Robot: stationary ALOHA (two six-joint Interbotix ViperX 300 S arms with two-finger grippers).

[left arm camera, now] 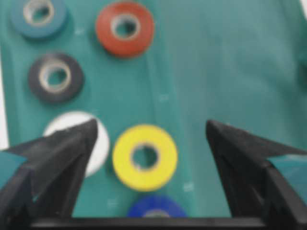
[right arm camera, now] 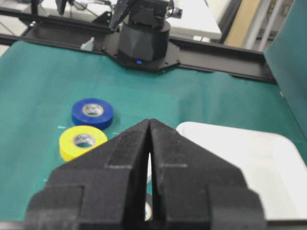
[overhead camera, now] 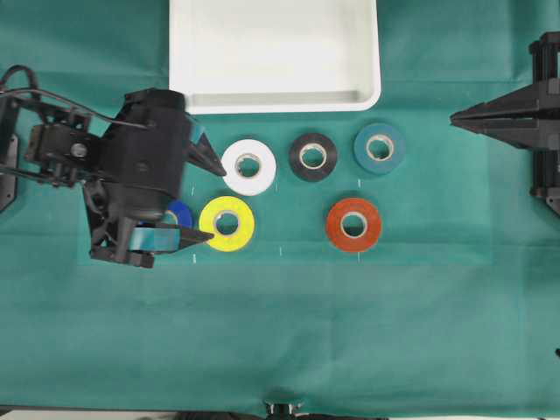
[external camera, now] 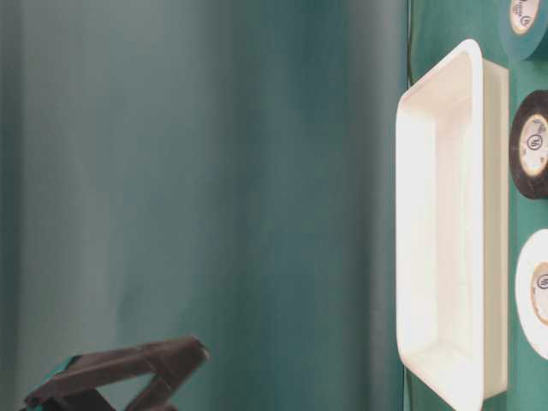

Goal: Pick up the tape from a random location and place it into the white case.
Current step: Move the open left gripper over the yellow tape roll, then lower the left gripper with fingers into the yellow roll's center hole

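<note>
On the green-covered desk (overhead camera: 289, 332), nearest the front edge in the overhead view, the tape (overhead camera: 227, 223), a bright yellow roll, is seen lying flat, with a red roll (overhead camera: 353, 225) well to its right in the same row and a blue roll (overhead camera: 179, 213) just to its left, partly hidden under the left arm. The left claw (overhead camera: 210, 199) is held above this area with its two black fingers spread wide; one fingertip is seen over the edge of a white roll (overhead camera: 248, 166) and the other over the left edge of the yellow roll, and nothing is gripped between them. In the left wrist view the yellow roll is shown between the spread fingers, nearer the left one, with the blue roll below it at the frame's bottom edge; whether the fingers touch anything cannot be told. One row farther away, the white roll, a black roll (overhead camera: 313, 157) and a teal roll (overhead camera: 380, 148) are laid in a line from left to right, each apart from its neighbours. Farthest away, against the top edge of the overhead view, the white case (overhead camera: 367, 94) is set, and no roll is seen in the part of it that is visible. At the far right the right claw (overhead camera: 455, 116) is held clear of all the rolls, its fingers pressed together to a point.
</note>
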